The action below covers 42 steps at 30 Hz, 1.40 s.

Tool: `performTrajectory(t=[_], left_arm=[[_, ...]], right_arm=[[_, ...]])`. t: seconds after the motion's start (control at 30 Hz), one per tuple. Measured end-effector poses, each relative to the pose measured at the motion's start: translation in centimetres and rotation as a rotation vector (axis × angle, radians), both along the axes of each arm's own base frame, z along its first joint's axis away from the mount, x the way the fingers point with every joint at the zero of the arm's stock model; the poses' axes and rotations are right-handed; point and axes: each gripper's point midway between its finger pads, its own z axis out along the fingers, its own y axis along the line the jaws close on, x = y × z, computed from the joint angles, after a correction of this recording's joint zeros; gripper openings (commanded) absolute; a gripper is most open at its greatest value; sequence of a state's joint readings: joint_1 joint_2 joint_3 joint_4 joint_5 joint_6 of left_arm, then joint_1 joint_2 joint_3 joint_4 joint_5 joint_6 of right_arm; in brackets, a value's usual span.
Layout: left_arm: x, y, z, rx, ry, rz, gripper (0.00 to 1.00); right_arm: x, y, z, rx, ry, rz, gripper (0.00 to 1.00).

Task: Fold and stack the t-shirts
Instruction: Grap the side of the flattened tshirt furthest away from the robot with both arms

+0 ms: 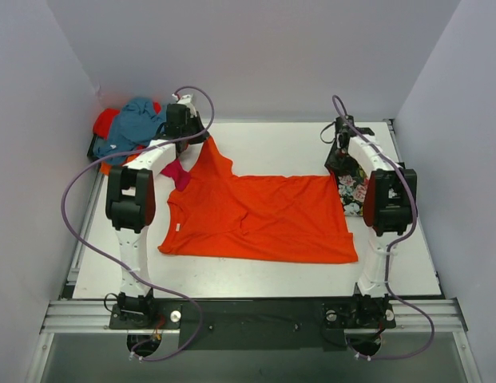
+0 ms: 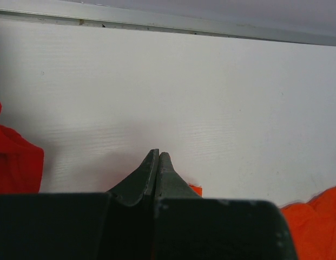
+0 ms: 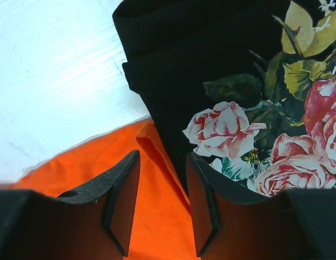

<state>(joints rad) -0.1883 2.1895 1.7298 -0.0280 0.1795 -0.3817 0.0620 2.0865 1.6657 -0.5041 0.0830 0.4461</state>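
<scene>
A bright orange t-shirt [image 1: 255, 215] lies spread across the middle of the table. Its far left corner is pulled toward the back, where my left gripper [image 1: 203, 134] is shut on it. In the left wrist view the jaws [image 2: 158, 153] are closed, with a scrap of orange cloth [image 2: 195, 189] beside them. My right gripper [image 1: 341, 155] is open at the shirt's far right corner. In the right wrist view its jaws [image 3: 162, 157] straddle the orange cloth [image 3: 86, 168], right next to the folded black floral t-shirt [image 3: 211, 65]. That shirt lies at the right [image 1: 353, 185].
A heap of t-shirts sits at the back left corner: teal [image 1: 140, 120], red [image 1: 106, 121] and a magenta one [image 1: 176, 171] under the left arm. Red cloth [image 2: 16, 162] shows at the left of the left wrist view. Grey walls enclose the table [image 1: 295, 140].
</scene>
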Motion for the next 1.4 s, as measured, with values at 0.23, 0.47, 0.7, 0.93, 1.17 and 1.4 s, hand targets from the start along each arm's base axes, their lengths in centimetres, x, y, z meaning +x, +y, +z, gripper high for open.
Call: performTrajectory(t=[0.23,0.47,0.7,0.93,1.17,1.4], left_arm=[[0.0,0.0,0.1,-0.001,-0.003,-0.001,0.00],[0.0,-0.1,0.1,-0.004,-0.002,-0.006,0.00],[0.0,-0.2,0.1,-0.006,-0.002,-0.010,0.00],[0.0,-0.2,0.1,-0.006,-0.001,-0.010,0.00],[-0.2,-0.3,-0.1,-0.007,0.001,-0.015,0.00],[-1.2,-0.1,-2.4,0.001,0.048,-0.016,0.00]], right_arm=[[0.6,1.0,-0.6,-0.078,0.040,0.055,0.35],[0.8,1.9,-1.3,-0.136,0.075,0.098,0.29],[0.3,1.0,-1.5,-0.249,0.116,0.106,0.21],[0.7,0.3,-0.4,-0.313,0.107,0.100,0.00],[0.6,0.2,-0.2,-0.319,0.107,0.098,0.02],[0.5,0.7,0.2,-0.286,0.103,0.117,0.33]])
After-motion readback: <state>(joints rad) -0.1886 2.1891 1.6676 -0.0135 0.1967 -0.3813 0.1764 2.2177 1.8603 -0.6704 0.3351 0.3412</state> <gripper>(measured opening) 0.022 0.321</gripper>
